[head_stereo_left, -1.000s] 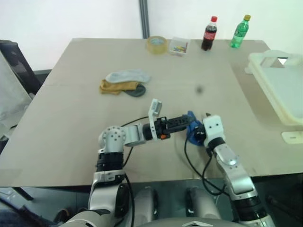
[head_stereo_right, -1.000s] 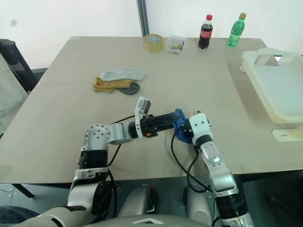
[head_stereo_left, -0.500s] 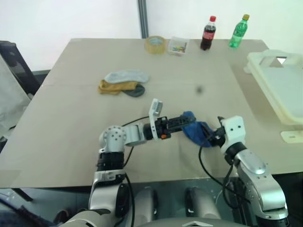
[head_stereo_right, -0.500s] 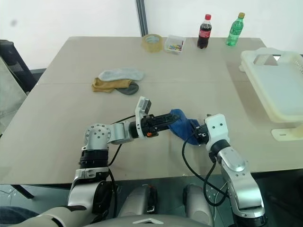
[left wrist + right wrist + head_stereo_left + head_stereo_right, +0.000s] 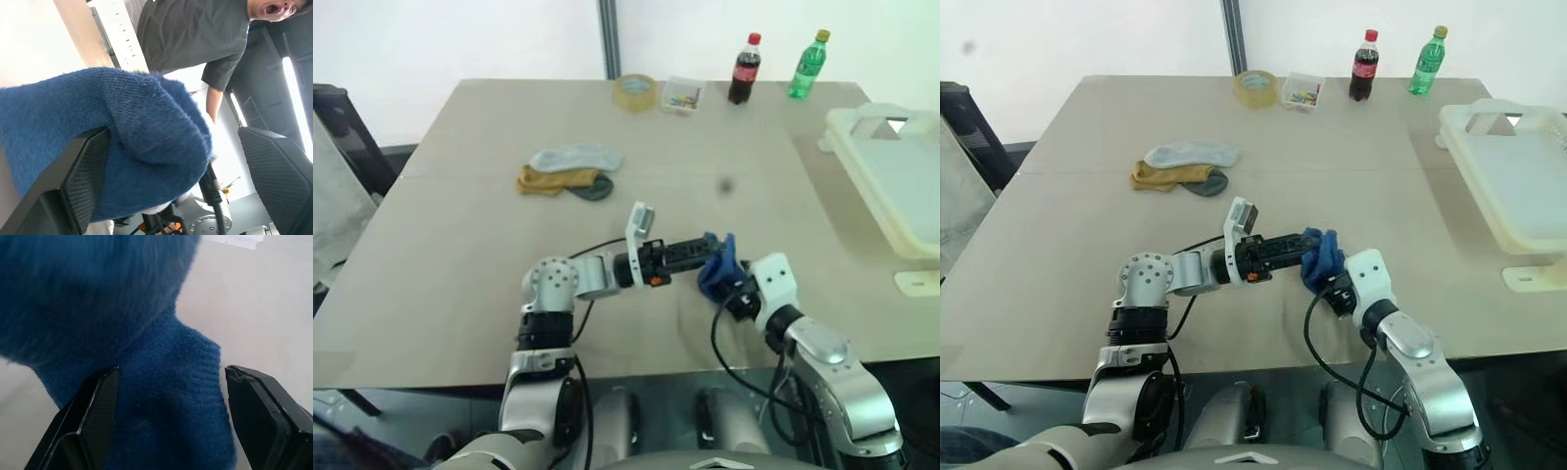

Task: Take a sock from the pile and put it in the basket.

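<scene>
A royal blue sock (image 5: 715, 266) is bunched up over the near half of the table, between my two grippers. My left gripper (image 5: 703, 253) points to the right and stands open; the sock (image 5: 122, 147) drapes over one of its fingers (image 5: 83, 181), well apart from the other. My right gripper (image 5: 732, 292) reaches in from the right and is part open, with the sock (image 5: 146, 382) between its fingers (image 5: 98, 416). The pile (image 5: 570, 171), with pale grey, mustard and dark socks, lies at mid-left. The cream basket (image 5: 847, 147) stands at the right edge.
A tape roll (image 5: 635, 92), a small clear box (image 5: 683, 95), a cola bottle (image 5: 745, 69) and a green bottle (image 5: 808, 65) line the far edge. A dark chair (image 5: 342, 127) stands at the left. A person in a dark shirt (image 5: 195, 34) shows in my left wrist camera.
My right gripper pulled out to the right, stretching the blue sock away from the left gripper, then came back closer, so the sock is bunched again. The left arm stayed still.
</scene>
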